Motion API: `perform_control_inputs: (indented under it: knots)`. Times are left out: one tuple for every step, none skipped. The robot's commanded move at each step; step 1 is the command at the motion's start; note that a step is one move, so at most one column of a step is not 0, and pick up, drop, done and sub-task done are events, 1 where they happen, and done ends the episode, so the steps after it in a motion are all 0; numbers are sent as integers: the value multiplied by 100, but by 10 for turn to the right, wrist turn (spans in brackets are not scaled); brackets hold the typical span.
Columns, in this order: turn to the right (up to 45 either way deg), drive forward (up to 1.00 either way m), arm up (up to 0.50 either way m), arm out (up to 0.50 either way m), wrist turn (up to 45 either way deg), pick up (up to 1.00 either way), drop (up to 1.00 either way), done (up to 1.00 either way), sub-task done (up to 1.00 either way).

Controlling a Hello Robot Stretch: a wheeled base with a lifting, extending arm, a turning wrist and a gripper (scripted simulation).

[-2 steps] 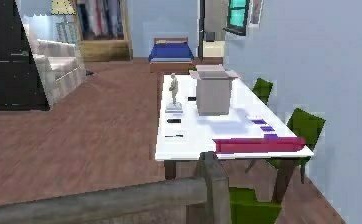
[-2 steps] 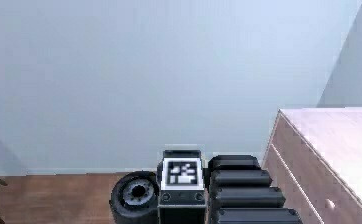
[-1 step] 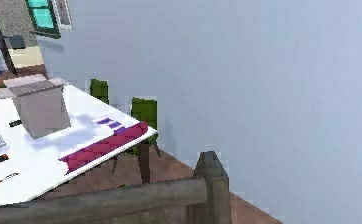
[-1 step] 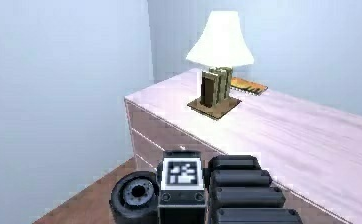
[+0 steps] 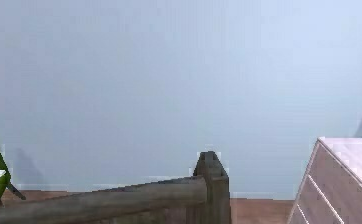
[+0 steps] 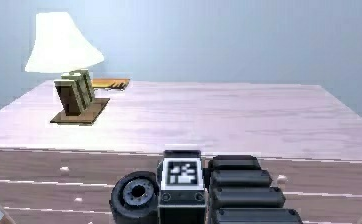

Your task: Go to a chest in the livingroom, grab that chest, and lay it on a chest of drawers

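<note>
A pale blue wall (image 6: 239,40) backed a pale wooden dresser (image 6: 229,115), whose broad top spread out just beyond the gripper (image 6: 137,197). The gripper's dark body sat low at the arm side view's bottom edge, beside a white marker (image 6: 182,172) and the dark stacked segments of the arm (image 6: 239,185). Its fingers could not be made out, so I cannot tell whether it held anything.

Well apart from the gripper, far out over the top and toward that view's left, stood the brown, book-like base of a lamp. It was upright on a flat brown slab (image 6: 81,112), just under the lamp's white shade (image 6: 57,42). In the forward view a dark wooden rail (image 5: 139,198) crossed below the wall.

I could not tell whether the task was at its last step, with no chest in sight on the dresser. If so, the next move called for little more than drawing clear of the top without brushing the lamp. If the chest was still to be laid there, the arm would have to lift above the top and reach out over it.
</note>
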Motion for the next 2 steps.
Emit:
perform_control_inputs:
  knots:
    - [0,0,0,40,0,0,0,0,0]
    - [0,0,0,0,450,0,0,0,0]
